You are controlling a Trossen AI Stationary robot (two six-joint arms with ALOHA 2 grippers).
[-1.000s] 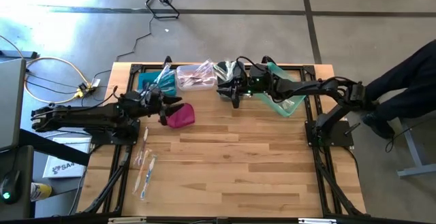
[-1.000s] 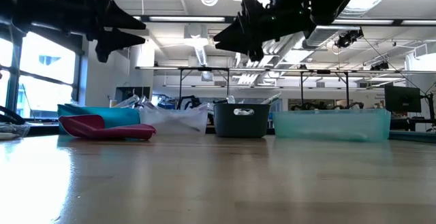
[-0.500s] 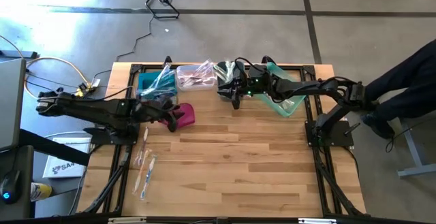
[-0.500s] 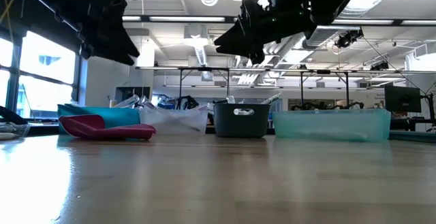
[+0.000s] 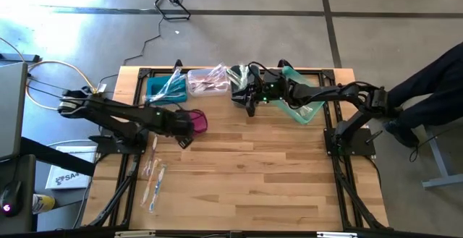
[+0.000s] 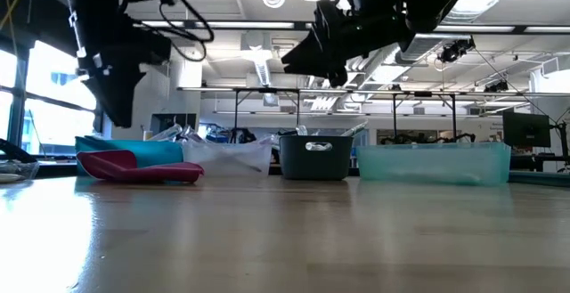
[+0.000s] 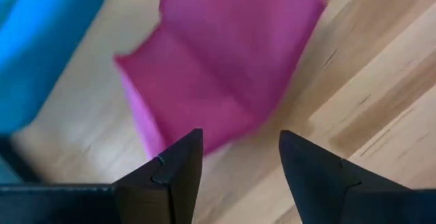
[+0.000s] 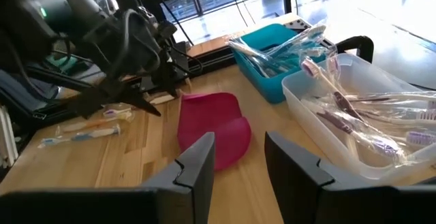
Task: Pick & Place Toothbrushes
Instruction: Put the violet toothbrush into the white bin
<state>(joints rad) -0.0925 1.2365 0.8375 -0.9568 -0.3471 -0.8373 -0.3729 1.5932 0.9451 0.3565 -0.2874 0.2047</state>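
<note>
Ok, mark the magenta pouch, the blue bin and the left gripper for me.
magenta pouch (image 8: 208,132): right wrist view, on the middle of its upper face.
blue bin (image 5: 155,87): high view, on its left wall.
left gripper (image 7: 240,159): left wrist view, midway between its open fingertips.

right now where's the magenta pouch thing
In the high view the magenta pouch lies on the table's left half, just in front of the blue bin, with the open left gripper hanging beside it.

Left pincer (image 5: 185,138) beside magenta pouch (image 5: 198,121)
</note>
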